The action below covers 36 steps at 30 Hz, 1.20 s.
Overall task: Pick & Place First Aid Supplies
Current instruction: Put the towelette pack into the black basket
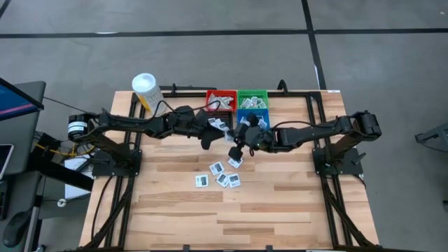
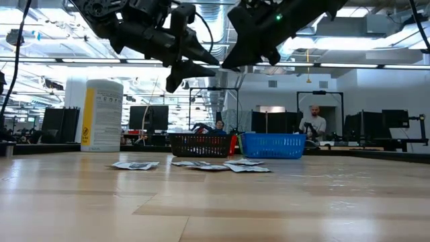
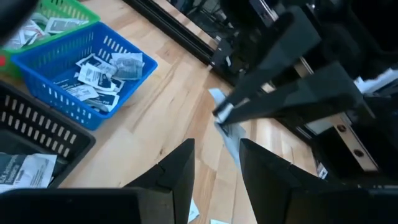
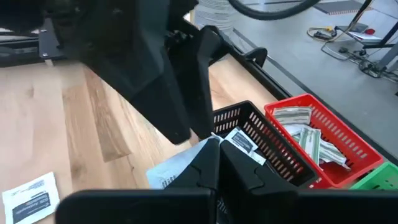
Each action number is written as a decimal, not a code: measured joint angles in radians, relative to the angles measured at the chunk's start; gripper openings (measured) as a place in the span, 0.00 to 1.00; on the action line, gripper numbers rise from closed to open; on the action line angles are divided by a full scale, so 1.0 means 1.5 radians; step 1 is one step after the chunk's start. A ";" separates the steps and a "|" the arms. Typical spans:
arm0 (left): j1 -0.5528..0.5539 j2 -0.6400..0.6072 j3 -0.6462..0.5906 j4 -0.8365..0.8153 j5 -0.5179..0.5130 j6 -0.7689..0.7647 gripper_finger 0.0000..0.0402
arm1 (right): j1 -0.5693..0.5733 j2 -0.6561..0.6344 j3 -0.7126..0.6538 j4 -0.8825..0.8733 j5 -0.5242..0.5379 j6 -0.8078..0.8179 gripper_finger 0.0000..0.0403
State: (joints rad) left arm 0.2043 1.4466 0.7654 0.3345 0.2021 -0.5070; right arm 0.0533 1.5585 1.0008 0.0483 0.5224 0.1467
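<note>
Both dark arms are meeting above the middle of the pale wooden slatted worktop (image 1: 280, 203), just in front of the small plastic bins.

The right tool (image 4: 214, 146) is pinching its fingers fully together on a small flat white packet with dark print (image 4: 171, 171), holding it up in the air beside the black lattice bin (image 4: 261, 134). The left tool (image 3: 214, 165) is hanging close by with its two fingers standing partly apart and nothing between them; the held packet (image 3: 227, 127) is showing just ahead of them.

More square white packets (image 1: 218, 176) are lying loose on the boards in front of the arms. Others are sitting in the blue bin (image 3: 134, 78), and pale strips are filling the red bin (image 4: 336, 134) and the green bin (image 1: 252, 98).
</note>
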 joint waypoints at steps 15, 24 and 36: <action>-0.023 0.057 0.000 0.067 0.060 -0.022 0.32 | 0.004 0.000 0.000 0.022 0.000 0.000 0.00; -0.020 0.057 0.000 0.108 0.025 -0.019 0.32 | 0.014 -0.001 0.000 0.039 -0.007 0.000 0.00; -0.021 0.057 0.000 0.111 0.056 0.038 0.16 | 0.016 -0.001 0.000 0.077 -0.036 -0.031 0.00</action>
State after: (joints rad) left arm 0.1732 1.5318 0.7650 0.5014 0.2859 -0.4504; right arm 0.0780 1.5574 1.0012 0.1640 0.4688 0.1002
